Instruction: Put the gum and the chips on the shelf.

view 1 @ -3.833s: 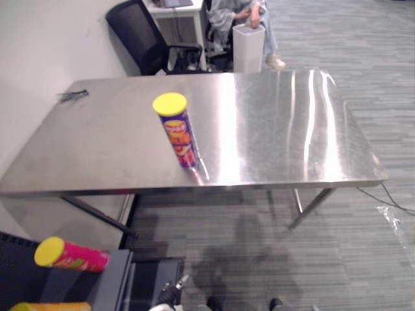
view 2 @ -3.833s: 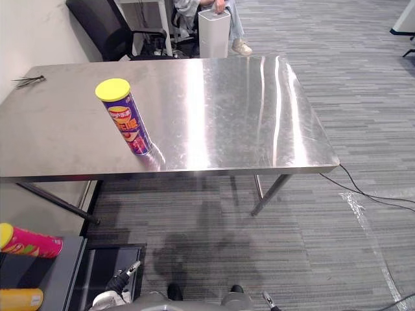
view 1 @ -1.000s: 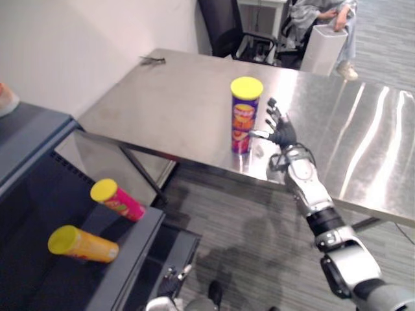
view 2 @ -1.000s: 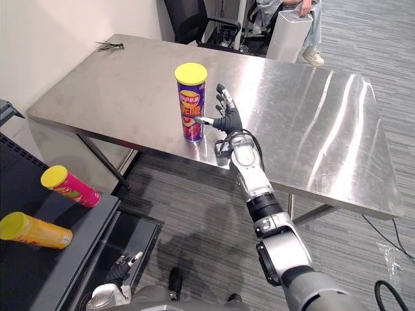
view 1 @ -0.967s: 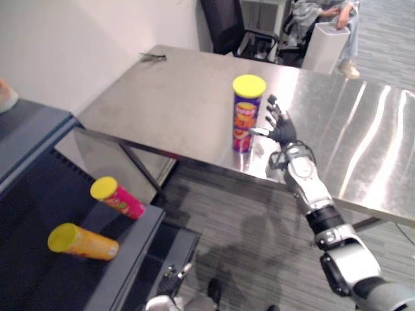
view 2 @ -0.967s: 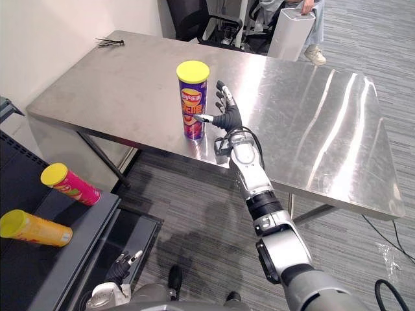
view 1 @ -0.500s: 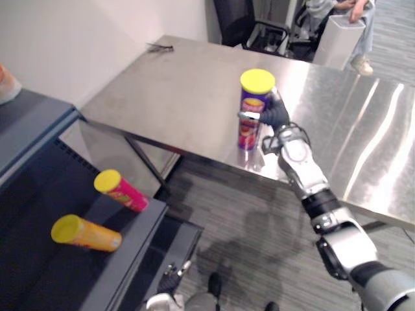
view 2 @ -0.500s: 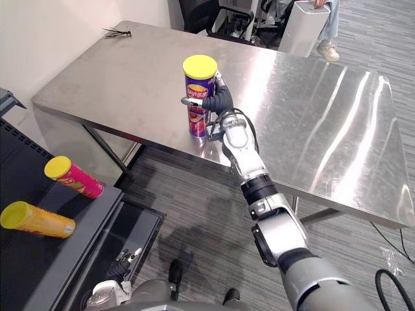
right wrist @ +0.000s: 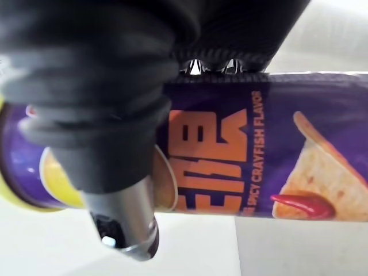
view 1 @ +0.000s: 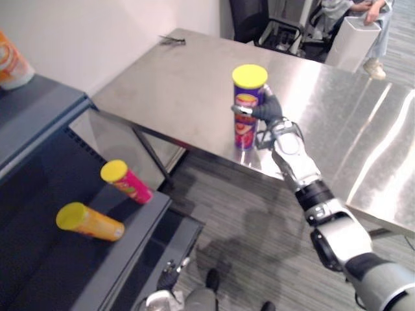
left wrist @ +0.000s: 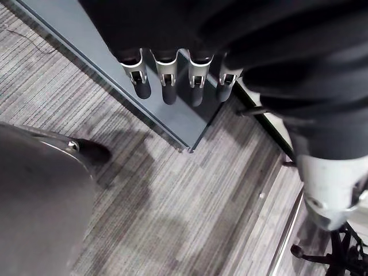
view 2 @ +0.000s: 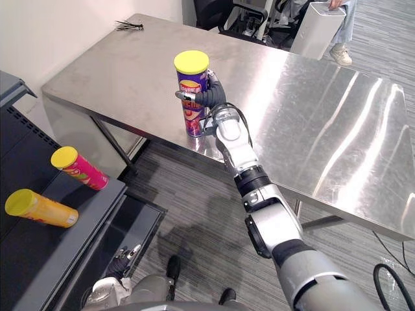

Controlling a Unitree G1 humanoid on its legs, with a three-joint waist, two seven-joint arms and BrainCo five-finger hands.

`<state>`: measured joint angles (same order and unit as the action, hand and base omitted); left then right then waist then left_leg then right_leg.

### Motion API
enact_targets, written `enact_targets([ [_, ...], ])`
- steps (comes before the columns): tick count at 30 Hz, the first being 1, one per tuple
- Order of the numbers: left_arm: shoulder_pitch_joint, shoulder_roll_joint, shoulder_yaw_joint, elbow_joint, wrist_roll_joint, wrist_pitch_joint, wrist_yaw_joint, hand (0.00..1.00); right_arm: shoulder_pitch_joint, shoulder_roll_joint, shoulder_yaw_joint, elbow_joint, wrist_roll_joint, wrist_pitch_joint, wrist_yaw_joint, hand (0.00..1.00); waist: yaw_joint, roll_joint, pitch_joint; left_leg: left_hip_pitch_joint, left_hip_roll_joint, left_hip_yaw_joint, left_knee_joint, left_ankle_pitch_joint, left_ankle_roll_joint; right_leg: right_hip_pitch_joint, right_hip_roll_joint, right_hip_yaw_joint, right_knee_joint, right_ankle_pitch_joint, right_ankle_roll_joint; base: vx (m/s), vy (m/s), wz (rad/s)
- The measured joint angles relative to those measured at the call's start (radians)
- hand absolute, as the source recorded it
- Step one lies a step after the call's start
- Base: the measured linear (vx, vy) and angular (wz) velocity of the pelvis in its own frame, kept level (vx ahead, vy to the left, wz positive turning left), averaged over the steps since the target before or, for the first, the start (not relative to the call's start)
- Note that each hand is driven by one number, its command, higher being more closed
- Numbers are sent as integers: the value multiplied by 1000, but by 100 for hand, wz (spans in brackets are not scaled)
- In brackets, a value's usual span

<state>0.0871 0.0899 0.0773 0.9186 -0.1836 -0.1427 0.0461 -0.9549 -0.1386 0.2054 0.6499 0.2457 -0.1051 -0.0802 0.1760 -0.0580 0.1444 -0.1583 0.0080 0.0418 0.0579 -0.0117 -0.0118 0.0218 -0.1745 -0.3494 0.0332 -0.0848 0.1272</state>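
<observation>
**A:** Where do we stand? Start with the big things.

**B:** We have the steel table [view 1: 162, 84] ahead of us and the dark shelf [view 1: 39, 123] to our left. Two tubes stand upright on a lower board of the shelf, well apart from the table: a pink can [view 1: 125, 182] and an orange can [view 1: 89, 221], both yellow-lidded. They look like chips, but we cannot say whether they belong to our job.

**A:** And the one we are after?

**B:** The purple chips can [view 1: 244, 131] stands upright on the table near its front edge, its base seemingly on the steel. Our right hand [view 2: 210, 97] is wrapped round its middle. The wrist view shows the thumb [right wrist: 123, 224] lying across the label and the fingers curled round the far side, so we read that as a firm grasp.

**A:** The other arm?

**B:** Our left hand [left wrist: 168, 86] hangs low by the foot of the shelf, fingers loose and straight, holding nothing.

**A:** So what is done?

**B:** We judge we are just past the grasp. The can is gripped but not lifted, and the carry across to the shelf and the set-down are both ahead of us.

**A:** And the gum?

**B:** An orange-and-white tub [view 1: 11, 65] sits on top of the shelf, and we cannot tell whether it is the gum. We count that half of the task as open.

**A:** Anything smaller?

**B:** A little dark tuft [view 1: 172, 40] lies at the table's far corner, well apart from our work.
</observation>
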Motion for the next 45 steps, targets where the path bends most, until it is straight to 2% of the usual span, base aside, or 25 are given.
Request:
enact_targets([
  [6,0,1,-1,1,0,1,9,0,17,-3,-1,-21,-1,8,-3,100,-6,0,0,3,10,13,14,-7,-6,1,6,16,2,-1,-2,-17,-8,-8],
  [10,0,2,0,1,4,4,10,0,135,-45,-5,-231,-2,11,-4,100,-11,-1,0,11,14,28,17,-12,-7,1,7,31,3,-1,-2,-5,2,-11],
  [12,1,3,3,4,7,15,10,0,191,-54,-42,-340,-1,8,-3,100,-19,-1,0,24,16,35,15,-13,-8,8,7,38,4,-1,-2,-1,0,-13],
  [13,3,5,10,10,8,17,10,0,206,-58,-62,-384,0,5,-3,100,-33,-1,0,31,17,39,14,-14,-9,12,8,43,4,-1,-2,-6,0,-17],
  [17,4,7,50,38,7,23,-7,0,322,-117,-115,-581,40,-26,6,100,-43,-7,-8,64,28,85,12,-24,-11,18,11,88,4,-1,-2,-15,-1,-32],
  [21,32,23,88,47,7,37,-26,0,455,-142,-181,-706,51,-40,37,100,-91,-22,-27,78,31,95,2,-24,-11,19,13,101,4,-1,-2,-3,-4,-13],
  [25,50,42,92,109,18,47,-39,0,598,-181,-272,-802,73,-41,51,100,-99,-26,-52,102,31,115,-16,-24,-11,23,13,123,3,-1,-2,8,5,-18],
  [28,109,41,125,121,48,59,-53,0,673,-181,-356,-839,79,-51,70,100,-121,-26,-77,112,31,118,-22,-24,-11,29,14,127,0,-1,-2,10,3,-4],
  [32,137,41,125,139,47,60,-66,0,733,-184,-427,-844,77,-64,72,100,-132,-22,-93,120,31,120,-22,-24,-11,35,14,131,0,-1,-2,-16,2,-2],
  [37,152,41,124,139,28,59,-94,0,792,-184,-489,-844,70,-70,65,100,-139,-14,-108,125,31,123,-23,-24,-11,35,14,136,1,-1,-2,-28,7,-3],
  [45,158,40,124,139,28,67,-95,0,853,-167,-593,-850,71,-72,44,100,-146,-5,-117,127,31,128,-21,-23,-11,35,14,139,2,-1,-2,2,1,0],
])
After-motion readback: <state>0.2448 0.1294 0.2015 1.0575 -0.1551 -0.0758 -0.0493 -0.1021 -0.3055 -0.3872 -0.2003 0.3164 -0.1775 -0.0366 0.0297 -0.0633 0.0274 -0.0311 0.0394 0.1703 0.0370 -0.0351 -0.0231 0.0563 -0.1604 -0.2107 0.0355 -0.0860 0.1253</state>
